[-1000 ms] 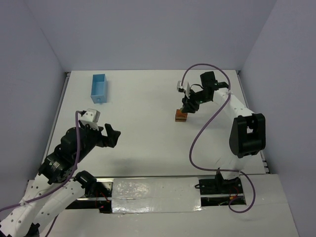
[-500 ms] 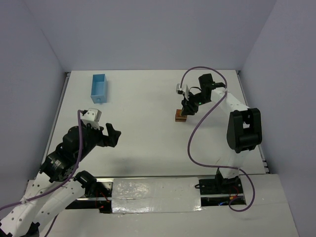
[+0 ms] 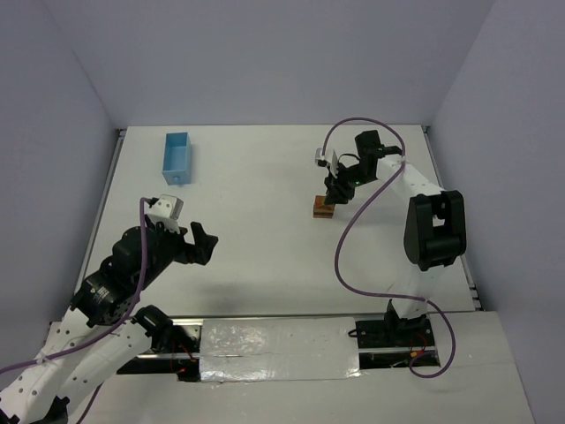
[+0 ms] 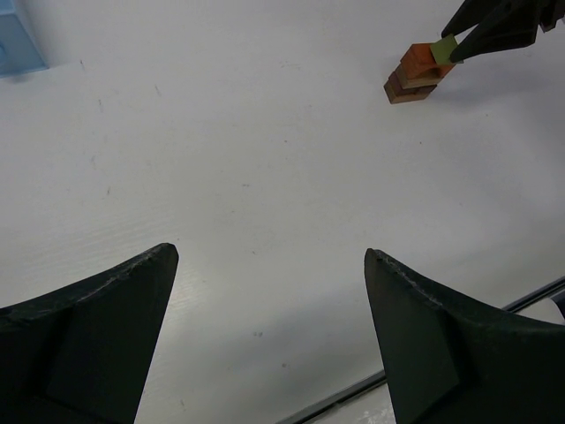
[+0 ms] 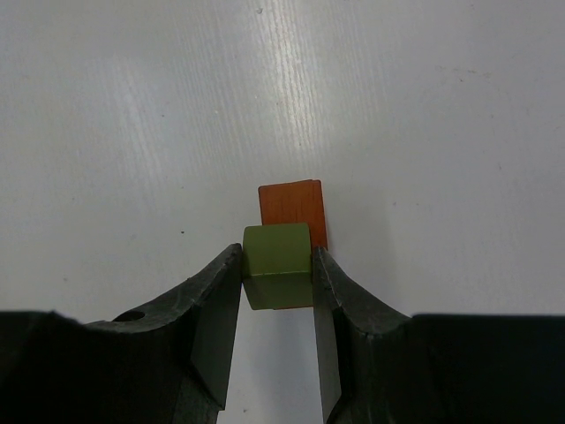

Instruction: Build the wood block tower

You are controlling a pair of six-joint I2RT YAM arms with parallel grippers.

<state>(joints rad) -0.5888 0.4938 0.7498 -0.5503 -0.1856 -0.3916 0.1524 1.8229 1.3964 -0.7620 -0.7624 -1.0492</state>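
step: topping off the wood block tower (image 3: 323, 208), and I'd guess this is the last block to go on

right gripper (image 5: 276, 261): clamped on the olive-green piece (image 5: 277, 276), one finger on each side face, block right at the tips

left gripper (image 4: 269, 256): wide open with nothing in it, parked over bare table (image 3: 265, 221) on the left side

where the tower is: far right part of the table, right under the right gripper and well apart from the light blue box (image 3: 177, 157) in the far left corner. The left wrist cam shows a dark brown base, a tan layer, then the orange-red block (image 5: 293, 212)

the bit that matters: from the right wrist cam the green piece only covers the near end of the orange-red block. The rest of the orange sticks out away from the wrist and a touch to the right. So the green looks off-centre, toward the wrist side

long axis: the orange-red block runs lengthwise away from the wrist, roughly in line with the gap between the fingers

touching or not: can't tell, it looks either just resting or just above

nearer arm: right by a mile, left isn't in this

next, my guess: shift forward and a hair right, settle it, then let go gently

risk: tiny stack, and a sideways drag on release could topple it
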